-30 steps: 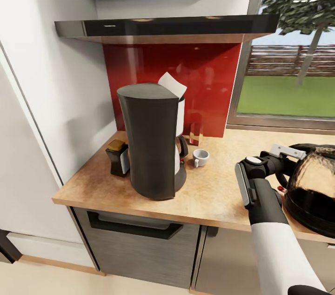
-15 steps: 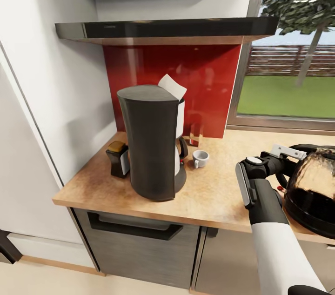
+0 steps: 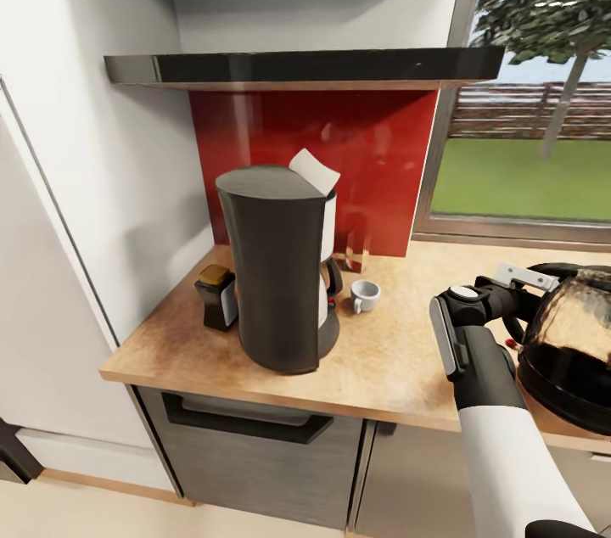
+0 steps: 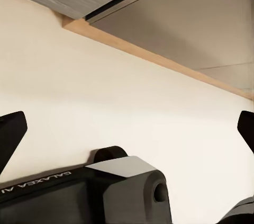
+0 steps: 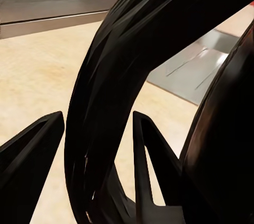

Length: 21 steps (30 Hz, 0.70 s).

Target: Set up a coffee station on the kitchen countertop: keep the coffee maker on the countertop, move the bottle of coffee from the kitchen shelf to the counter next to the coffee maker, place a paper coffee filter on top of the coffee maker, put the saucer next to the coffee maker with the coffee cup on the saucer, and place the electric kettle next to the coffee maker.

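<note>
Carrying the electric kettle (image 3: pixel 570 343) at the right edge of the head view, the right gripper (image 3: pixel 519 300) is clenched around the kettle's dark looped handle (image 5: pixel 114 91); in the right wrist view that handle runs between the two fingers (image 5: pixel 151 152), with the glassy kettle body bulging just beyond them. The coming move turns on one relation: the coffee maker (image 3: pixel 280 275) stands well to the robot's left of the held kettle, across an open stretch of the wooden countertop (image 3: pixel 399 351). The kettle sits upright, its body on the far side of the gripper from the coffee maker, so a leftward carry would lead with the arm rather than the pot. A paper coffee filter (image 3: pixel 314 170) pokes up from the coffee maker's top. The coffee cup (image 3: pixel 365 294) stands just to its right near the red backsplash, and the small bottle of coffee (image 3: pixel 217 297) stands just to its left; no saucer can be made out under the cup. The left gripper (image 4: pixel 127 123) hangs spread wide over pale floor below the cabinet front, holding nothing, so the right arm is the one placed for this job.
</note>
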### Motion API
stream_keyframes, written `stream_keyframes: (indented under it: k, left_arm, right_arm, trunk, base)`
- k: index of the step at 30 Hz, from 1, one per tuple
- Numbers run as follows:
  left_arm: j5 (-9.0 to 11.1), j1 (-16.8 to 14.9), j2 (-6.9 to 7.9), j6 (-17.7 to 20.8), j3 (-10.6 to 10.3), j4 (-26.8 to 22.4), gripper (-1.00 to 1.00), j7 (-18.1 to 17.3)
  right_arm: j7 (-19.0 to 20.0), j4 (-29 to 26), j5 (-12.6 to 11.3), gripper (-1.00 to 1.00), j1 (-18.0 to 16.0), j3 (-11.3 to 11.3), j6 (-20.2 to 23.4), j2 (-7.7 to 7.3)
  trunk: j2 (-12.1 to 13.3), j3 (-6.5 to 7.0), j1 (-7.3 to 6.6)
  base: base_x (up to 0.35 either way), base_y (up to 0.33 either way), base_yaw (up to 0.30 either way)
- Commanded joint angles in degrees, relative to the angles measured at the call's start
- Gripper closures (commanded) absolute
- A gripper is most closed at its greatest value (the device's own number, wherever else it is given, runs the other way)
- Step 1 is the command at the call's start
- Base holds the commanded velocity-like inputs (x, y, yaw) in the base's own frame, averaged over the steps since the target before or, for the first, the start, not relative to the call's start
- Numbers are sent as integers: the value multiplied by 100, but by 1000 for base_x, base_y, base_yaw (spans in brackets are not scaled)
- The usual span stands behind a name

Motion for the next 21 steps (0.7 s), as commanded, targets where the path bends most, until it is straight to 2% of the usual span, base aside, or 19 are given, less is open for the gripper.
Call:
stream_keyframes:
  k: [1, 12, 15, 16, 21]
  left_arm:
    - [32, -5, 0, -43, -49, 8, -100, -7]
    - [32, -5, 0, -43, -49, 8, -100, -7]
    - [32, -5, 0, -43, -49, 8, -100, -7]
    - [32, -5, 0, -43, -49, 8, -100, -7]
    - [32, -5, 0, -43, -49, 8, -100, -7]
  right_arm:
    - [2, -3, 33, 100, -5, -6, 51, 4]
    - [161, -69, 12, 100, 19, 27, 39, 4]
    - [523, -87, 19, 100, 31, 33, 37, 4]
    - [790, -163, 26, 100, 48, 33, 35, 4]
    - [1130, -384, 28, 100, 69, 36, 39, 4]
  trunk:
    - [38, 12, -23]
    - [479, 210, -264]
    - [519, 228, -286]
    - [519, 228, -286]
    - [519, 228, -286]
  base:
    - [0, 0, 0]
    - [0, 0, 0]
    - [0, 0, 0]
    - [0, 0, 0]
    - [0, 0, 0]
